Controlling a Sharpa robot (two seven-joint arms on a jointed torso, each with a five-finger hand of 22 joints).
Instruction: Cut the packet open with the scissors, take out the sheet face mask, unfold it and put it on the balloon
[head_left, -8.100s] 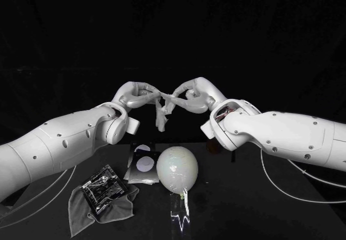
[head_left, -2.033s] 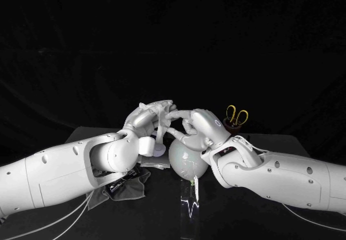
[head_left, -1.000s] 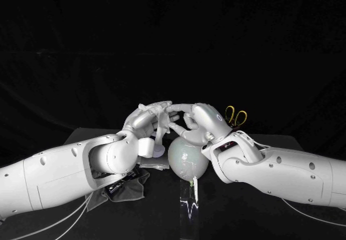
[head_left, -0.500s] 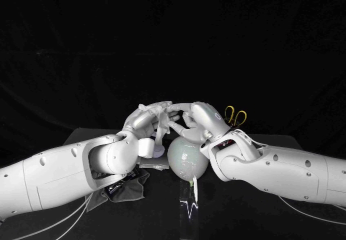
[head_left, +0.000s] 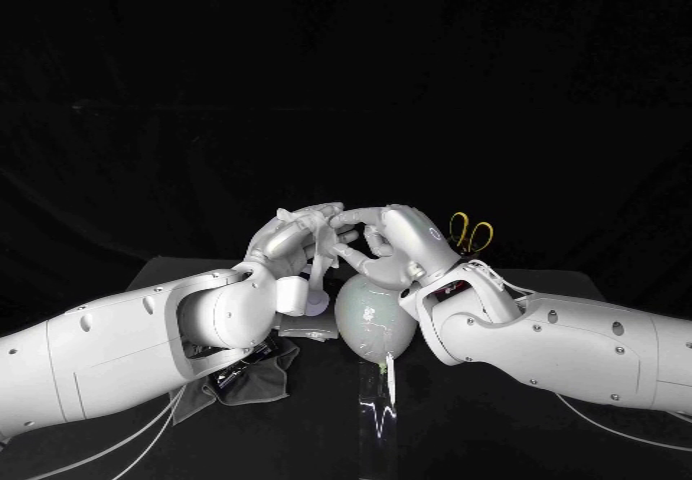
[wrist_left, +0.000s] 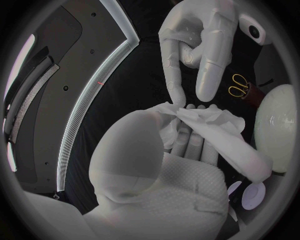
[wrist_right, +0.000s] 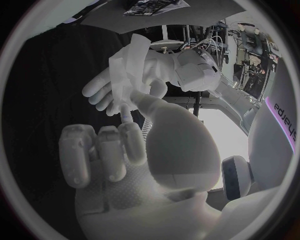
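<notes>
Left wrist view: the sheet face mask (wrist_left: 209, 131), a white, creased, partly folded sheet, lies across the fingers of the left hand (wrist_left: 156, 170), pinned under its thumb. One fingertip of the right hand (wrist_left: 200, 45) touches a corner of the mask; whether that hand grips it cannot be told. Both hands meet close over the pale, glossy balloon (head_left: 372, 315).

Glossy white arm shells (head_left: 130, 350), dark screws (head_left: 552, 320), thin white cables (head_left: 144, 430), silver left hand (head_left: 296, 235), silver right hand (head_left: 401, 238)
</notes>
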